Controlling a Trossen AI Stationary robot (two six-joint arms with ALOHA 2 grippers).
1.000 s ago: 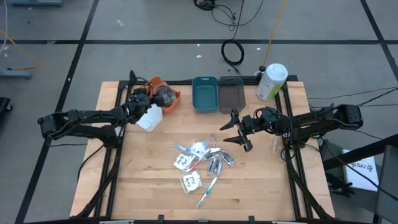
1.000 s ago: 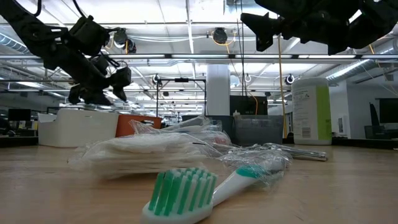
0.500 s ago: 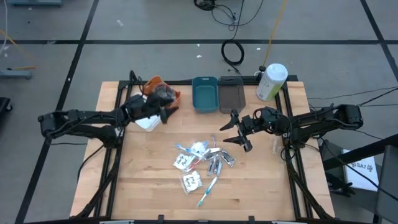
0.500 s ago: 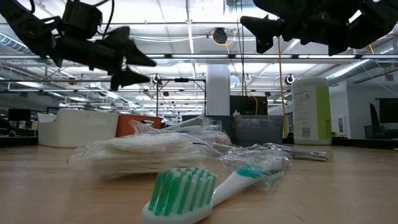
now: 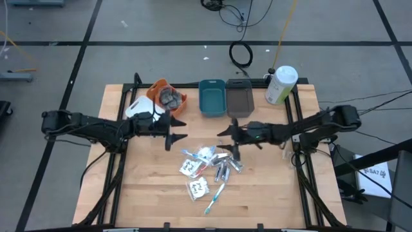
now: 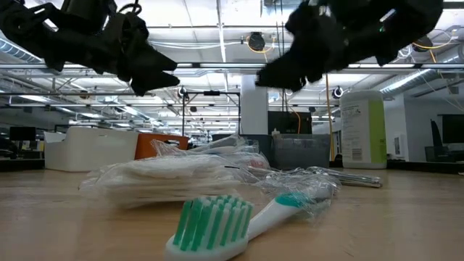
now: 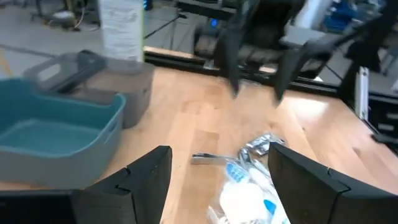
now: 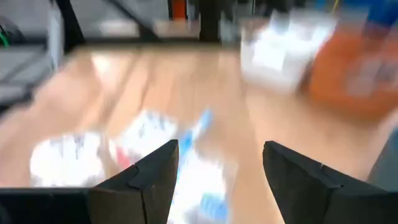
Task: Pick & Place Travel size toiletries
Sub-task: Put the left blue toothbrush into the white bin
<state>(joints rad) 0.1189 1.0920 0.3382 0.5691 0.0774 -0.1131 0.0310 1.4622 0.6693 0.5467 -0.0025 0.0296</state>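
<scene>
The left gripper [image 5: 175, 129] hangs released and empty above bare wood, between the white bin [image 5: 139, 109] and the pile. The right gripper [image 5: 229, 141], fingers likewise spread and holding nothing, hovers just over the pile's far edge. The travel size toiletries [image 5: 207, 169] lie heaped mid-table: crinkly clear-wrapped white packets [image 5: 190, 167], small silver tubes [image 5: 223, 171], and a teal-bristled toothbrush [image 6: 217, 226] nearest the front. No writing on them is legible. The orange bin [image 5: 167, 98] holds dark grey round discs [image 5: 170, 96]; the teal bin [image 5: 212, 97] and grey bin [image 5: 239, 97] look empty. A white-and-green bottle [image 5: 280, 84] stands upright, its label print unreadable.
</scene>
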